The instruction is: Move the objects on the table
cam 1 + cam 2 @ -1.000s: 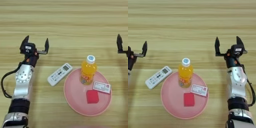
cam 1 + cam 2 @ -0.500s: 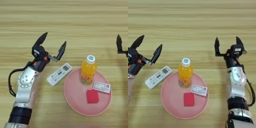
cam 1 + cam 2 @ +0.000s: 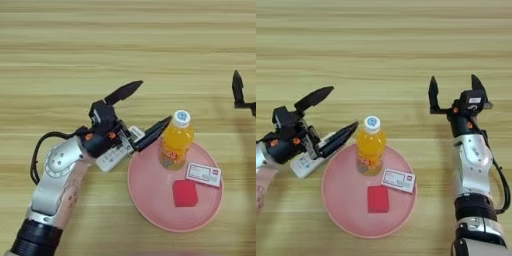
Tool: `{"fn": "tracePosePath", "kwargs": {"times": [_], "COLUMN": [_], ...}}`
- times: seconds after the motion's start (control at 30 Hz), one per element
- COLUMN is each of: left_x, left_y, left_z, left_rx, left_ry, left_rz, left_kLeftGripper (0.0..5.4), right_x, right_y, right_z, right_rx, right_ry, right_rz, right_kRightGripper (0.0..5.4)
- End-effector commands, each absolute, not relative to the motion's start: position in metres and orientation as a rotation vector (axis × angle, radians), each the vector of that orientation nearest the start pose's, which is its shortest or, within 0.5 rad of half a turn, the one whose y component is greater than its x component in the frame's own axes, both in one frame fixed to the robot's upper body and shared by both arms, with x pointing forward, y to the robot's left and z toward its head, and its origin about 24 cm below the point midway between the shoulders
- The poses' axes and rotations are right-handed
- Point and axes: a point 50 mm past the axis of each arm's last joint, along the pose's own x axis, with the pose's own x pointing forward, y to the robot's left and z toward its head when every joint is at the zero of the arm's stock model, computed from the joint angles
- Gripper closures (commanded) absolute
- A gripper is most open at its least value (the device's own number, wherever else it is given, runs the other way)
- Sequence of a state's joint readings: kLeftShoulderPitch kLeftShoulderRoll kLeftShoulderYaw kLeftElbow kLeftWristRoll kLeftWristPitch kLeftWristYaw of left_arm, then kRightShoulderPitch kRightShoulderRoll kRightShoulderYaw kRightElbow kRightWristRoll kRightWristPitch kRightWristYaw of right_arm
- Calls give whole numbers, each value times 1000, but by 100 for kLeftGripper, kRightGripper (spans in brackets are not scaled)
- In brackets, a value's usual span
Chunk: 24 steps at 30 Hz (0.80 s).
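Since the earlier frame, the left gripper (image 3: 139,114) has swung right, from the bare table to a spot over the remote (image 3: 116,152), while the right arm is staying parked.

From the left eye, the left gripper is hovering with its jaws wide apart, one finger (image 3: 123,92) pointing up and right, the other reaching toward the bottle (image 3: 176,141) above the plate's (image 3: 145,197) left rim. The remote is lying on the table (image 3: 60,45) just left of the plate, partly hidden under the gripper. The bottle is standing upright on the plate's far side, the red block (image 3: 185,193) is lying in the plate nearer the camera, and a white card (image 3: 203,173) is resting to the right of the bottle. Only one black finger of the right arm is showing at the right edge.

From the right eye, the right gripper (image 3: 454,90) is hanging over bare table, well right of the plate, its jaws apart and holding nothing. The left gripper's lower finger (image 3: 338,139) is ending just beside the bottle.
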<state>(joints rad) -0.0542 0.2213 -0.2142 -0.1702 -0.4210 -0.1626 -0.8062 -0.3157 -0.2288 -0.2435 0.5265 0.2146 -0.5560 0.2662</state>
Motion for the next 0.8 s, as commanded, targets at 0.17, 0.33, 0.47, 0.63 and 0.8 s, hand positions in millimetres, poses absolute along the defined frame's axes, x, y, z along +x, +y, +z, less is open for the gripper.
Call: {"fn": "tracePosePath", "kwargs": {"times": [0.17, 0.33, 0.47, 0.63, 0.8], "left_x": [228, 229, 230, 230, 230], "left_y": [86, 80, 73, 64, 58], "left_z": [105, 103, 97, 90, 86], "left_rx": [-59, -73, -61, -43, -35], "left_ry": [-358, -334, -302, -271, -254], "left_rz": [-1174, -1211, -1251, -1305, -1345], "left_kLeftGripper": [0, 0, 0, 0, 0], "right_x": [303, 303, 303, 303, 304], "right_y": [-231, -230, -230, -229, -229], "right_z": [81, 81, 81, 81, 81], "right_rx": [-41, -41, -42, -41, -40], "right_ry": [-410, -412, -412, -413, -413], "right_rz": [3, 3, 3, 3, 4], "right_kRightGripper": [1, 1, 1, 1, 1]}}
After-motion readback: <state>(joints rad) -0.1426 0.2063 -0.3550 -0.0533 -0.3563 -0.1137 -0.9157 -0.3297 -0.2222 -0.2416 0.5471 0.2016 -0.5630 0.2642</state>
